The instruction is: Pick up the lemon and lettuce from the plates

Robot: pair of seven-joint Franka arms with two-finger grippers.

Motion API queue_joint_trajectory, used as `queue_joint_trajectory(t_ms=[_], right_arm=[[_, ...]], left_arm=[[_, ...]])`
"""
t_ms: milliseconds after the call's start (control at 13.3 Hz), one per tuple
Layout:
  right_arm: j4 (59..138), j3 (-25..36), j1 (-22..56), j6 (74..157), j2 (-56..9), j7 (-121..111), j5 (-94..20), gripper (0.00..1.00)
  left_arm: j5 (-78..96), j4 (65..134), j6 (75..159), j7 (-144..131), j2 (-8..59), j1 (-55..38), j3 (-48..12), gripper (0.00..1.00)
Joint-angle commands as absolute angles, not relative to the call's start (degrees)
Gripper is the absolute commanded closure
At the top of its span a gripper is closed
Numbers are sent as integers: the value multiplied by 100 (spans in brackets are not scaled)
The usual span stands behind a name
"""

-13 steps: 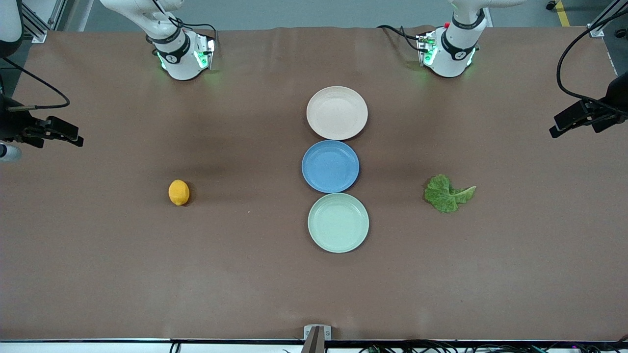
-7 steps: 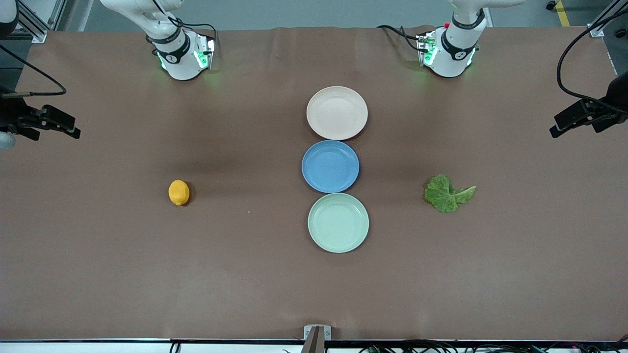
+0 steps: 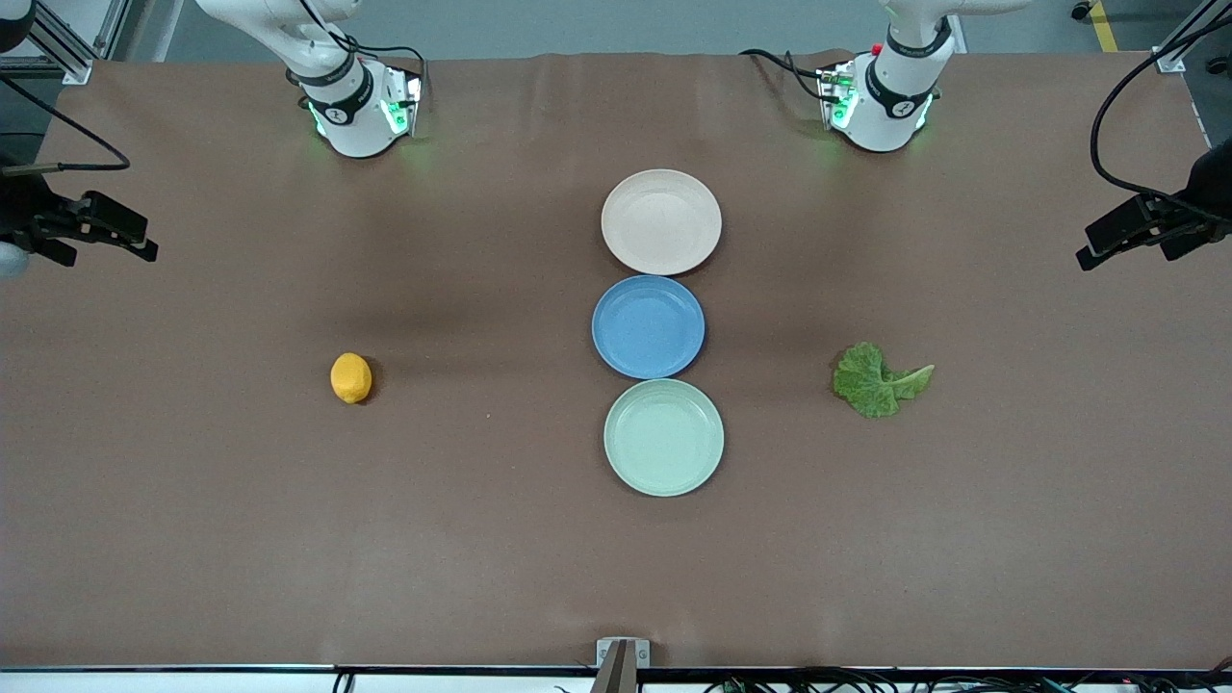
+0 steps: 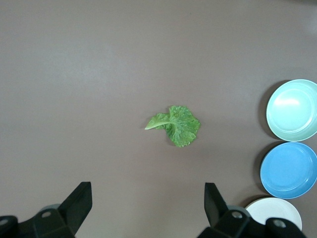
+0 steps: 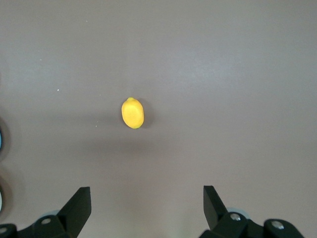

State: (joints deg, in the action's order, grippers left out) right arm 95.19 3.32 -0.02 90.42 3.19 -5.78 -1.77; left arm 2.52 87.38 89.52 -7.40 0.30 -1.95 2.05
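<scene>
Fingers of left gripper (image 4: 146, 208) & right gripper (image 5: 146, 208) spread wide, empty, high over table, touching nothing.

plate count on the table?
3, in a touching row mid-table: beige-pink plate farthest from the front camera, blue plate in the middle, mint green plate nearest. All empty; none look hidden.

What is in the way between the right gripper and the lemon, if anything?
Nothing visible. The lemon lies alone on the bare table toward the right arm's end, apart from the plates. The right gripper hangs above it with fingers open; only tabletop shows between them.
</scene>
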Motion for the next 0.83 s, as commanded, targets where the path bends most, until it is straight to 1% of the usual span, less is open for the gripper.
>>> queue_joint_trajectory(t_ms=[0,751], right_arm=[[9703,299,26,9053,527,-545,-9,0],[9729,316,-9,8930,554,-545,-9,0]], left_arm=[[290,8622,8842,-633,53,-202,220,0],[281,8622,8859,-642,53,-211,220,0]])
